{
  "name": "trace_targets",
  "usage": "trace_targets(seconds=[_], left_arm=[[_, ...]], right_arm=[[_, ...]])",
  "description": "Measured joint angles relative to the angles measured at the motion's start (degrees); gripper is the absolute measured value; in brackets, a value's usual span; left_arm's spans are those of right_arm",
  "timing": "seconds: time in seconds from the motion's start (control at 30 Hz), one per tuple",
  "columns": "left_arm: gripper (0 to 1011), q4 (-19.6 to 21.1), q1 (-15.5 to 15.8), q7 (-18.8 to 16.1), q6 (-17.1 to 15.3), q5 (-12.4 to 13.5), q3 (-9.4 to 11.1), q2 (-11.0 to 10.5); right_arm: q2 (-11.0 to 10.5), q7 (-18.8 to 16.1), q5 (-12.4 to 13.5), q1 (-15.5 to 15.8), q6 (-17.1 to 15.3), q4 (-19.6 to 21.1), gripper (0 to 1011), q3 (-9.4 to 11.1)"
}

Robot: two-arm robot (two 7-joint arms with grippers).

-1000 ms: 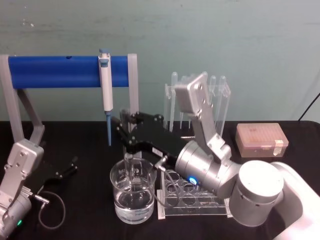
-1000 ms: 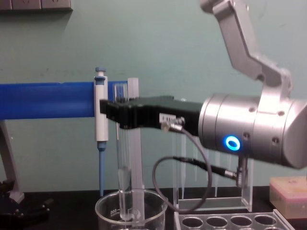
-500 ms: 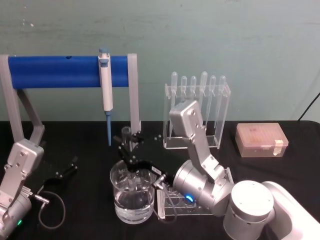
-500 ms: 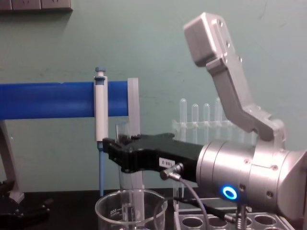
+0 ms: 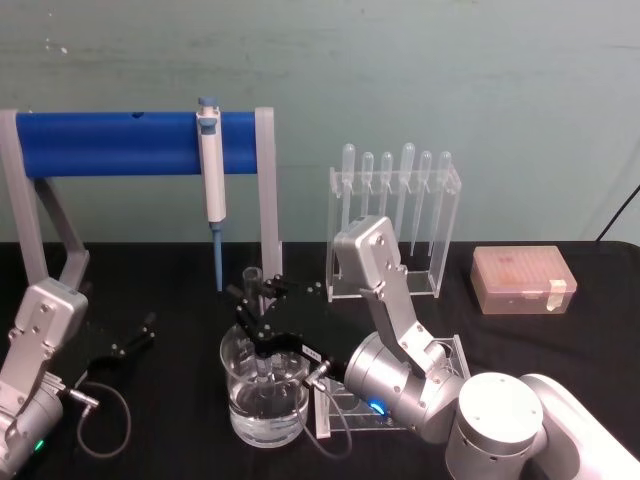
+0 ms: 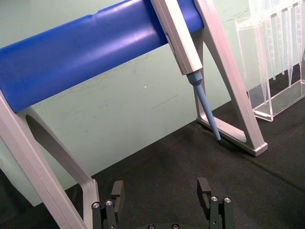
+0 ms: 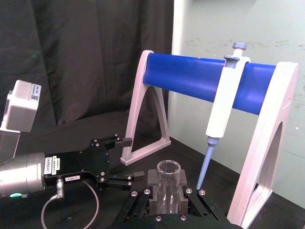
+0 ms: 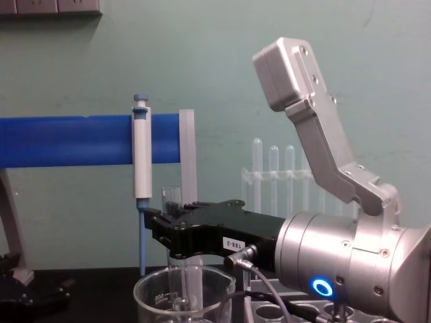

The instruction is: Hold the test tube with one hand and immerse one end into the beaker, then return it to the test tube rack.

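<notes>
- The test tube (image 5: pixel 253 285) stands upright over the beaker (image 5: pixel 232 390). Its open rim is above the gripper fingers and its lower part is down inside the glass.
- From the chest view the tube (image 8: pixel 172 202) rises just above the black fingers, and below them it runs down past the beaker (image 8: pixel 151 299) rim. Whether its tip reaches the liquid cannot be told.
- The right gripper (image 5: pixel 258 325) is clamped on the upper part of the tube, reaching in level from the right above the beaker mouth. In its own wrist view the fingers press the tube (image 7: pixel 168 181) from both sides.
- The beaker stands on the black table (image 5: pixel 170 270) in front of the robot, with clear liquid in its lower part.
- The clear test tube rack (image 5: pixel 447 352) sits just to the right of the beaker, partly under the right arm.
- The left gripper (image 5: pixel 125 340) rests low at the left of the table, well apart from the beaker. Its fingers are spread wide with nothing between them, as the left wrist view (image 6: pixel 161 191) shows.
- Behind the beaker a blue bar stand (image 5: pixel 110 143) carries a white-and-blue pipettor (image 5: pixel 212 170) hanging tip down.
- Farther right stands a clear acrylic pipette stand (image 5: pixel 445 235) with pipettes upright in it, and beyond it a tan tip box (image 5: pixel 522 280).
</notes>
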State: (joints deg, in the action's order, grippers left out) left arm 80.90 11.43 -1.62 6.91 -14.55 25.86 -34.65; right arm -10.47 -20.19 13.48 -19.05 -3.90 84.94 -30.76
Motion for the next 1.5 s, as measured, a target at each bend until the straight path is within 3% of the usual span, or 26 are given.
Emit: trace_targets(seconds=[0.6, 1.5], left_arm=[[1000, 0.0, 0.0, 0.0, 0.0, 0.0, 0.0, 0.0], [1000, 0.0, 0.0, 0.0, 0.0, 0.0, 0.0, 0.0]], right_arm=[[0.18, -0.46, -0.5, 1.05, -0.29, 1.05, 230, 0.97], [0.15, -0.46, -0.46, 0.91, -0.29, 0.91, 230, 0.85]])
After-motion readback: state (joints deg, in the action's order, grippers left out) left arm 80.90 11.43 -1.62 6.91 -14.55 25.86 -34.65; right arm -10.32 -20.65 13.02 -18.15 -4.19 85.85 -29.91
